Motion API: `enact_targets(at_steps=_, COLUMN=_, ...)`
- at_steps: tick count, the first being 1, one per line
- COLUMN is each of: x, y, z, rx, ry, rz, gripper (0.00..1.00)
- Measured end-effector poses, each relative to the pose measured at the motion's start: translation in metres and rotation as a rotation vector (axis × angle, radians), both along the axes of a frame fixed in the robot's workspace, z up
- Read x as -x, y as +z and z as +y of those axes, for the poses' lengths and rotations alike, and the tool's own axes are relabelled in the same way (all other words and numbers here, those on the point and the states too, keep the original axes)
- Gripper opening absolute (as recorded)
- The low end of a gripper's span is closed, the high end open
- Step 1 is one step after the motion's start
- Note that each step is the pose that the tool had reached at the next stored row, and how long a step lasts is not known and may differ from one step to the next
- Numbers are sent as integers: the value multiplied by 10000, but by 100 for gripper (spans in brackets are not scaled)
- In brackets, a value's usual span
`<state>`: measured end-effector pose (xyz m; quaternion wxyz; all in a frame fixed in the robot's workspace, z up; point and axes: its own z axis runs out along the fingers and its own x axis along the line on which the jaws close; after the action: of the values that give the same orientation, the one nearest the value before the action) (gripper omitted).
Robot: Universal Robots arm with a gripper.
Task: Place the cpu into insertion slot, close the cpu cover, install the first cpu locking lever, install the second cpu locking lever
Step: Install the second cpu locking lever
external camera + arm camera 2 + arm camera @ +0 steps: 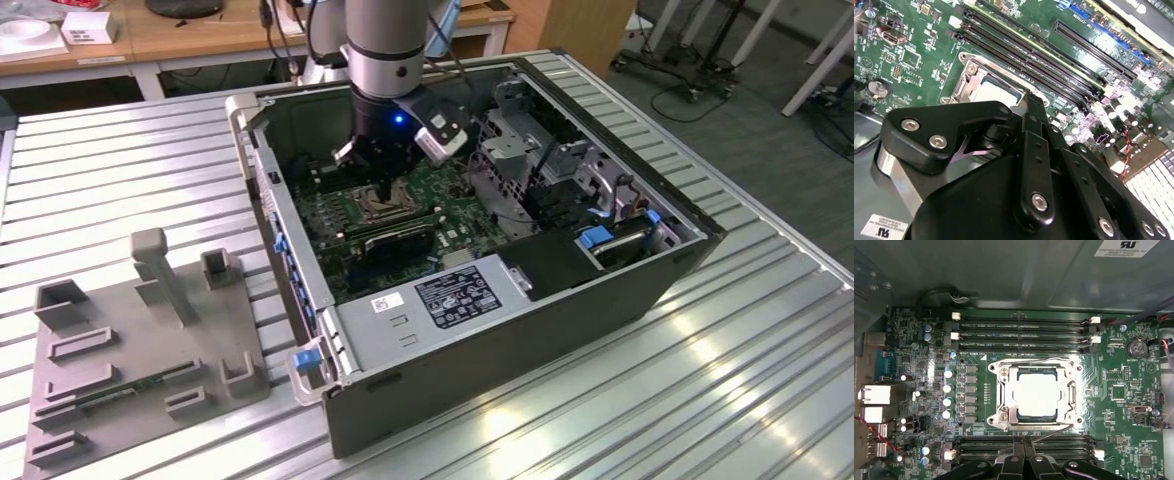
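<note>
The cpu (1036, 395) lies flat in the insertion slot on the green motherboard (1124, 405), its pale metal top showing through the window of the cpu cover (1004, 390), which lies closed over it. One thin wire lever (1034, 360) runs along the socket's edge by the memory slots. The other lever (1054, 432) slants across the opposite edge, close to my fingertips. My gripper (1024, 452) hovers just beside that edge with its black fingers shut and nothing seen between them. In the exterior view the gripper (387, 195) reaches down into the open computer case over the socket (367, 207). The second wrist view shows the fingers (1034, 150) beside the cpu (994, 92).
Black memory slots (1024, 332) flank the socket on two sides. The case walls (287, 230), a drive cage (514, 150) and the power supply (447, 295) ring the board. A grey fixture (134, 340) with upright blocks stands on the ribbed table at the exterior view's left.
</note>
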<state>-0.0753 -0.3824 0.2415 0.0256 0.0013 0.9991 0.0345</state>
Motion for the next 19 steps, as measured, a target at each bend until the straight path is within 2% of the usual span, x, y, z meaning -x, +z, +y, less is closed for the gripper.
enact_targets(at_steps=3, x=0, y=-37, z=0, rx=1, ry=0, rz=0, gripper=11)
enact_targets(at_steps=13, x=29, y=-226, z=1, rx=1, ry=0, rz=-11, gripper=11)
enact_targets(at_steps=19, x=65, y=-307, z=2, rx=54, ry=0, rz=-11, gripper=11)
